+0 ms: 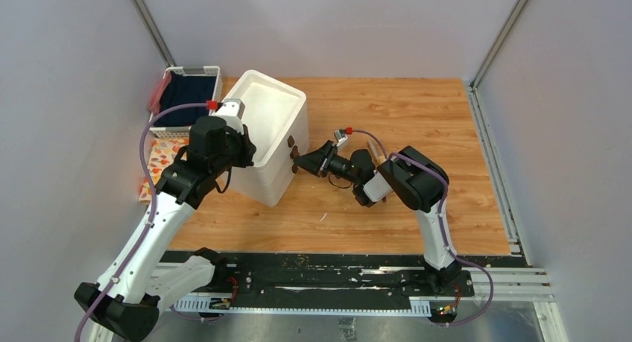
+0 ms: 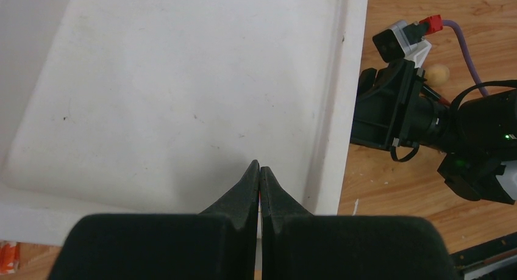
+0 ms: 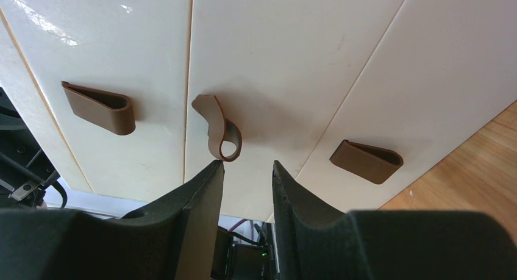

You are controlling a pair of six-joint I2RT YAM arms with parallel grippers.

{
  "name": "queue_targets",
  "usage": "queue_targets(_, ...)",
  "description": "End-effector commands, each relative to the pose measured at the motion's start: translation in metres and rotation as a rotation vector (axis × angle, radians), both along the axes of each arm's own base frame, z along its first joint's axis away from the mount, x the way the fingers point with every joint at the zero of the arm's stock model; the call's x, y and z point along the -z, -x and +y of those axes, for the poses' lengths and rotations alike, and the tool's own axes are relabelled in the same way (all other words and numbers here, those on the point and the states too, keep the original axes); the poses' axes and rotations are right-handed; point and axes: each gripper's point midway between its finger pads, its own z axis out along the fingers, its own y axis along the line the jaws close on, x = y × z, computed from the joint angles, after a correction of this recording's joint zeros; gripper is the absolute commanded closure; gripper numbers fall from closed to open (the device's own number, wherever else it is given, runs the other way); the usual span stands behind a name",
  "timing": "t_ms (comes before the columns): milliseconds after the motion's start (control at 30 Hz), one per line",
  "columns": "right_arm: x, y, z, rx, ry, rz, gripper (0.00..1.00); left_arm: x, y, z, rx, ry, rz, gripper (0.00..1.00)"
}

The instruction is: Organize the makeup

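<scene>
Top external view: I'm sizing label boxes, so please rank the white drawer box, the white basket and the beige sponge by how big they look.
1. white drawer box: clearly the largest.
2. white basket: noticeably smaller.
3. beige sponge: tiny, and only partly visible.

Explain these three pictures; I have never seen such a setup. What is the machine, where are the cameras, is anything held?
Two robot arms stand at the near edge of a table. One picture looks down from above; the others come from a camera on each wrist. On it are a white box with drawers and a beige sponge; a basket stands far left. The left gripper is shut over the box top. The right gripper is open, just short of the middle handle. Nothing seems held.
</scene>
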Motion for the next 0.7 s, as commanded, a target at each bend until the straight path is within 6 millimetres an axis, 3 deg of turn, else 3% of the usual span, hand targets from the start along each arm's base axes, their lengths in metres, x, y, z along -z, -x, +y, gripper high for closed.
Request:
queue_targets(0,-0.022,-0.005,0.000,0.019,-0.052,-0.068,0.61,0.005,0.005,-0.001,0.012,-0.008,0.010,1.00)
queue_targets(667,-0.047,0.000,0.003,-0.003,-0.092,-0.122,0.62,0.006,0.005,0.000,0.016,-0.014,0.011,1.00)
